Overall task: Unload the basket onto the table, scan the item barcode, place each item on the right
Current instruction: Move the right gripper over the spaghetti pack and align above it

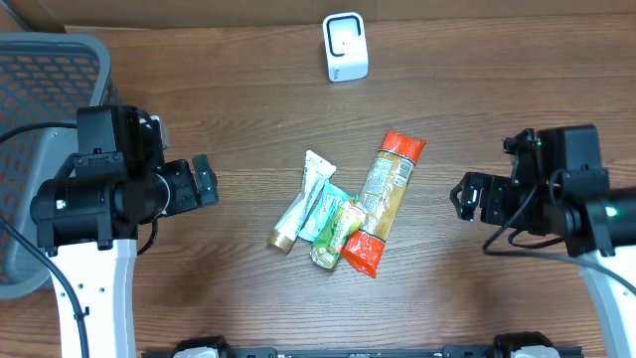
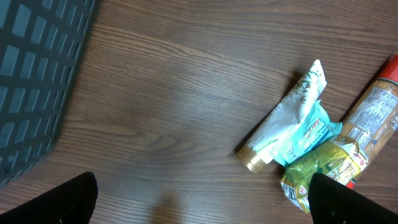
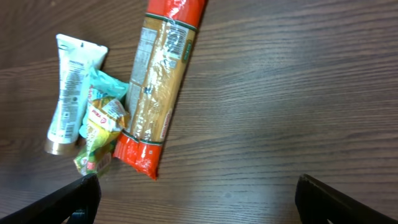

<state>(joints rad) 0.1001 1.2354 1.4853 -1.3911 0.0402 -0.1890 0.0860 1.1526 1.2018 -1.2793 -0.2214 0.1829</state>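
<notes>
Several items lie in a small pile mid-table: a white tube with a gold cap (image 1: 298,206), a teal packet (image 1: 326,211), a green packet (image 1: 336,234) and a long orange-red pasta pack (image 1: 386,199). No barcode is readable. A white scanner (image 1: 345,47) stands upright at the far edge. My left gripper (image 1: 204,182) hovers open to the left of the pile, empty; its view shows the tube (image 2: 283,115) and green packet (image 2: 323,165) by its right finger. My right gripper (image 1: 465,197) is open and empty, right of the pasta pack (image 3: 158,87).
A grey mesh basket (image 1: 40,109) occupies the far left, beside the left arm. Bare wooden tabletop (image 1: 238,99) stretches between the pile, the scanner and both grippers.
</notes>
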